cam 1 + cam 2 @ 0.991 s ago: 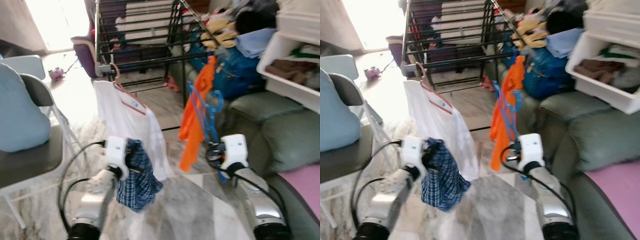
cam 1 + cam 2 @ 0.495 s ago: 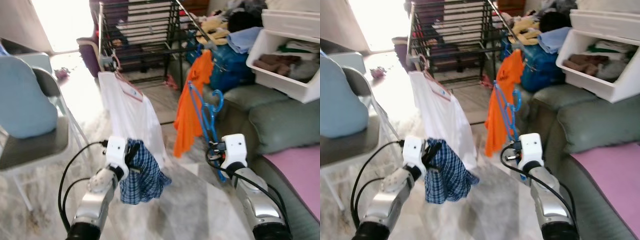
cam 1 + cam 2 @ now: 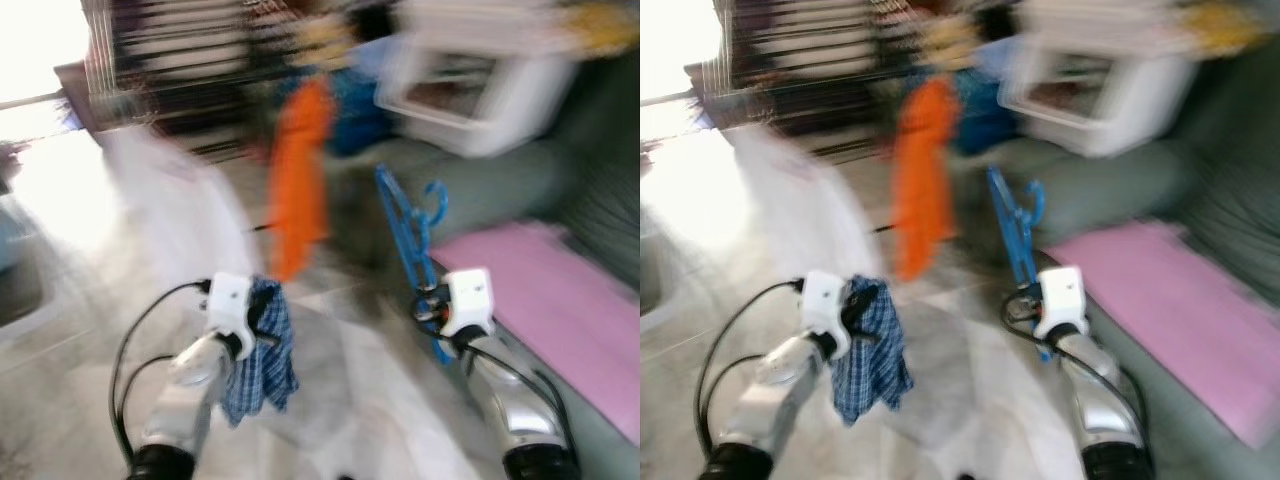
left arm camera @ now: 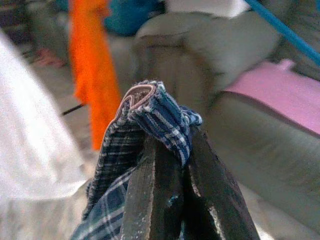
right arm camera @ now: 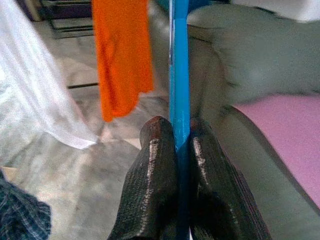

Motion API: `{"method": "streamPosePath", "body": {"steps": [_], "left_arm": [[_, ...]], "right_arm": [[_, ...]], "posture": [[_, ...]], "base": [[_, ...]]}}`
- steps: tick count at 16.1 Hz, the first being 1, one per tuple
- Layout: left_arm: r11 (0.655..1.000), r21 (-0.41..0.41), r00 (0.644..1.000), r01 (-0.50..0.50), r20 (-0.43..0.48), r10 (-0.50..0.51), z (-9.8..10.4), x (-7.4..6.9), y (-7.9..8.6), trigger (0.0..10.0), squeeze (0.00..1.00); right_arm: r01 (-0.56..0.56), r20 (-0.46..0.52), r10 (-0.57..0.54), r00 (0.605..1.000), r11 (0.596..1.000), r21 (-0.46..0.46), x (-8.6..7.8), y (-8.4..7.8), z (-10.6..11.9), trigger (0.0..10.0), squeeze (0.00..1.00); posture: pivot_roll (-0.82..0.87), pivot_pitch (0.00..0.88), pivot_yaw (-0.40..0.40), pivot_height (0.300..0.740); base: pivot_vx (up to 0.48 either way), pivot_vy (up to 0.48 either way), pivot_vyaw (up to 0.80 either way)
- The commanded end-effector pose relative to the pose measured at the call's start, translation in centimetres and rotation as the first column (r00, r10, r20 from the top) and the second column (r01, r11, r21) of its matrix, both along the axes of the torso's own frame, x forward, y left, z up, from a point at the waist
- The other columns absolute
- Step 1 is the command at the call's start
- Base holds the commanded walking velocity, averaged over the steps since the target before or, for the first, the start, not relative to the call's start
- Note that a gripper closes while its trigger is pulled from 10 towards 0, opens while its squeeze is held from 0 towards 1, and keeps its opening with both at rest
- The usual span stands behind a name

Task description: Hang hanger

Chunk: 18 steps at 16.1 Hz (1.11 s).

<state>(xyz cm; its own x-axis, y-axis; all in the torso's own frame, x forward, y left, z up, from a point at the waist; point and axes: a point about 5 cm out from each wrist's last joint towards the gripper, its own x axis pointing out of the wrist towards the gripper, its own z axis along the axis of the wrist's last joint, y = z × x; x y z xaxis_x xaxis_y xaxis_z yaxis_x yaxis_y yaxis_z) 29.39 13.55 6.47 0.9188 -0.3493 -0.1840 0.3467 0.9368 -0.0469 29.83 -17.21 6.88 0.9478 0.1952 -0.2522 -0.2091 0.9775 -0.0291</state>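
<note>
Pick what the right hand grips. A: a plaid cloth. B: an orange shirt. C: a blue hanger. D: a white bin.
C: in the right wrist view the right hand has both fingers pressed against the blue hanger, while the plaid cloth is in the left hand.

Marbled grey floor point(image 3: 360, 390) lay below both grippers. Grey-green sofa point(image 5: 260, 75) stood beyond the right gripper point(image 5: 179, 131), a pink cover point(image 3: 560, 300) lying on its seat.
</note>
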Motion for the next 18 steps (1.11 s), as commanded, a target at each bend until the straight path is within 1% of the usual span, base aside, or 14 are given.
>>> {"method": "streamPosePath", "body": {"steps": [1,4,9,13,16,18], "left_arm": [[1.0,0.005,1.0,-0.003,0.009,0.003,0.0,0.0,0.1,10.0,0.0],[1.0,0.011,1.0,-0.003,0.013,0.002,0.2,0.1,0.1,10.0,0.0],[1.0,0.017,1.0,-0.002,0.015,0.002,0.1,0.1,0.1,10.0,0.0],[1.0,0.005,0.999,-0.012,0.038,0.011,0.5,0.3,0.2,10.0,0.0],[1.0,-0.016,0.998,0.006,0.069,-0.005,1.0,0.3,0.3,10.0,0.0],[1.0,-0.008,0.997,0.008,0.073,-0.008,1.1,0.4,0.4,10.0,0.0]], "right_arm": [[-0.013,0.016,0.013,1.0,1.0,-0.007,0.3,0.3,0.4,10.0,0.0],[-0.022,0.02,0.022,1.0,1.0,-0.007,0.6,0.4,0.5,10.0,0.0],[-0.024,0.021,0.024,0.999,1.0,-0.007,0.6,0.5,0.5,10.0,0.0],[-0.025,0.023,0.025,0.999,1.0,-0.005,0.7,0.6,0.5,10.0,0.0],[-0.023,0.023,0.023,0.999,1.0,-0.004,0.7,0.6,0.5,10.0,0.0],[-0.023,0.023,0.023,0.999,1.0,-0.001,0.6,0.7,0.5,10.0,0.0]], "posture": [[-0.12,0.0,0.011,0.74],[-0.12,0.0,0.011,0.74],[-0.11,0.0,0.01,0.74],[-0.12,0.0,0.014,0.74],[-0.11,0.0,0.016,0.74],[-0.11,0.0,0.02,0.74]], "base": [[-0.345,0.0,-0.8],[-0.364,0.0,-0.54],[-0.396,0.0,0.0],[0.0,0.0,0.0],[0.0,0.0,0.0],[0.0,0.0,0.0]]}}
